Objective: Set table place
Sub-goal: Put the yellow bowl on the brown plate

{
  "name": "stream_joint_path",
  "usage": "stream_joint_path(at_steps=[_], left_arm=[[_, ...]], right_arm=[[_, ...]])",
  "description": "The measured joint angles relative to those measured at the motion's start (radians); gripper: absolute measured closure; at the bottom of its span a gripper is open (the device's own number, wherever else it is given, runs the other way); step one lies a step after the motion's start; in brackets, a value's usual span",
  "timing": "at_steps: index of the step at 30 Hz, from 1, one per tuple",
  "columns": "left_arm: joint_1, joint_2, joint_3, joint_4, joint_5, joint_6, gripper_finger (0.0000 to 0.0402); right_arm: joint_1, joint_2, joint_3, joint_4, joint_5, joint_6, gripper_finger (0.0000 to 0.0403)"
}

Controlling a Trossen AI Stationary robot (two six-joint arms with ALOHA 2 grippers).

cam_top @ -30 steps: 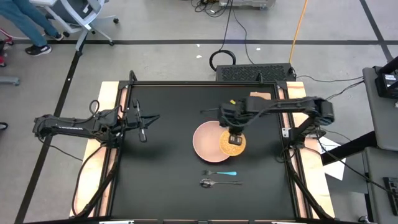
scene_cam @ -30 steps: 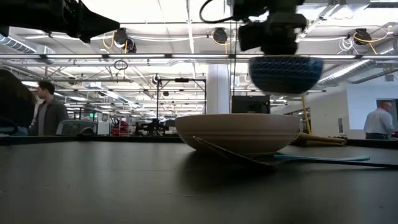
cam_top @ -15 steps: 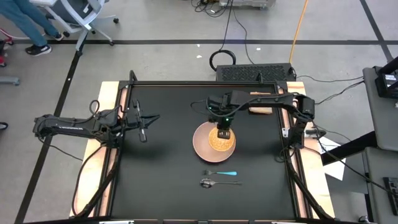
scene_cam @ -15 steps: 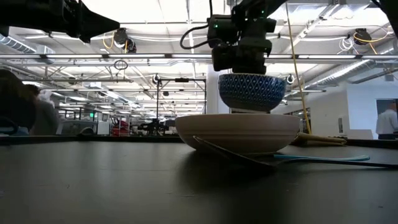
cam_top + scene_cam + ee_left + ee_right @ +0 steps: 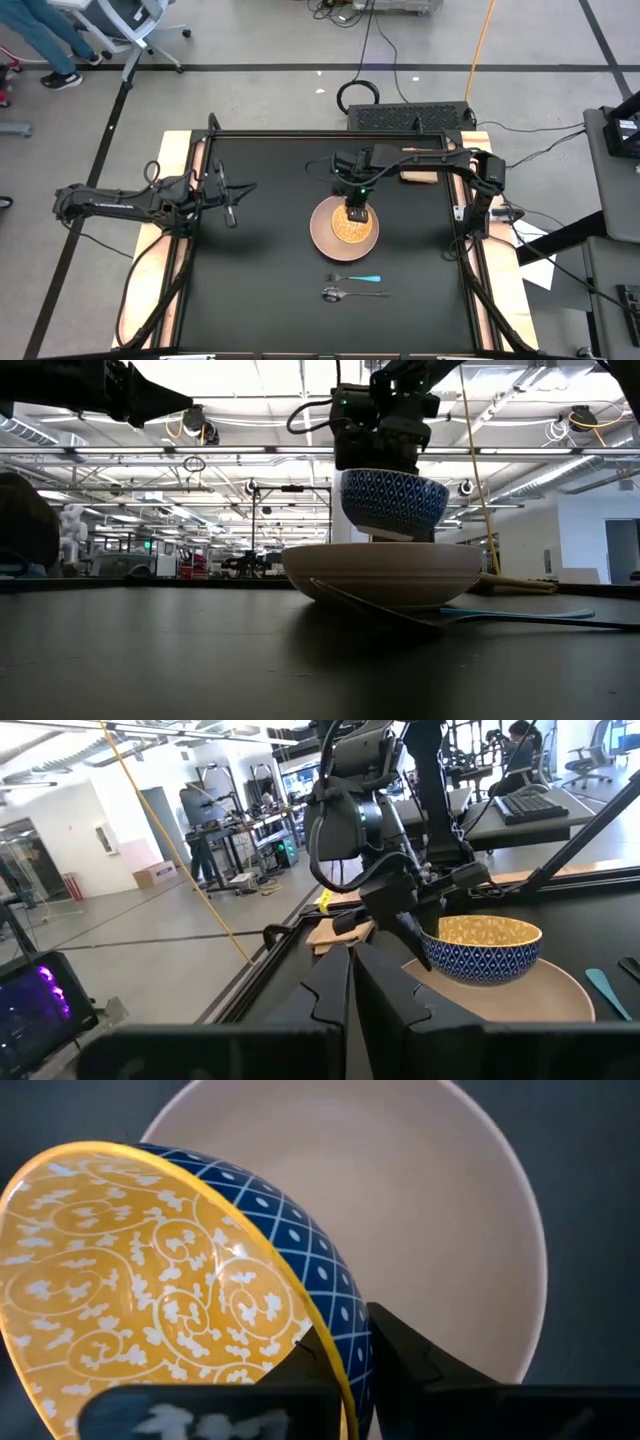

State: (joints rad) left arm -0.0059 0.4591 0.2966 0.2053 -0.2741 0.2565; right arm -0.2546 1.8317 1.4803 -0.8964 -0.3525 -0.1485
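Observation:
A bowl, yellow-patterned inside [image 5: 150, 1300] and blue-patterned outside [image 5: 393, 500], hangs upright over the middle of a pink plate [image 5: 325, 228] that rests on the black table [image 5: 260, 280]. My right gripper [image 5: 355, 208] is shut on the bowl from above. The low view shows the bowl's foot level with the plate's rim [image 5: 383, 550]; whether it touches the plate I cannot tell. My left gripper [image 5: 230, 208] is shut and empty above the table's left part. My right gripper pinches the bowl's rim [image 5: 335, 1352] on its far side, one finger inside the bowl [image 5: 308, 1358] and one outside [image 5: 400, 1348]. The fingers point down from above. The bowl hangs upright below them, over the plate.
A fork with a light-blue handle [image 5: 357, 278] and a spoon [image 5: 345, 294] lie near the plate's front side. A small tan mat [image 5: 420, 165] lies at the table's far right. Wooden boards [image 5: 150, 280] run along the table's sides.
My right gripper has carried the bowl toward the table's left edge, from over the plate's right rim to over its middle, and has gone down with it. The bowl has stayed upright.

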Motion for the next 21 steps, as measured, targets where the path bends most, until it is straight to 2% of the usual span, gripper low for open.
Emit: stream_joint_path(at_steps=[13, 21], left_arm=[[0.000, 0.000, 0.000, 0.000, -0.006, 0.001, 0.0376], [0.000, 0.000, 0.000, 0.000, -0.015, 0.001, 0.0376]], right_arm=[[-0.030, 0.036, 0.013, 0.073, 0.004, 0.060, 0.0388], [-0.024, 0.106, 0.052, 0.028, 0.008, 0.050, 0.0388]])
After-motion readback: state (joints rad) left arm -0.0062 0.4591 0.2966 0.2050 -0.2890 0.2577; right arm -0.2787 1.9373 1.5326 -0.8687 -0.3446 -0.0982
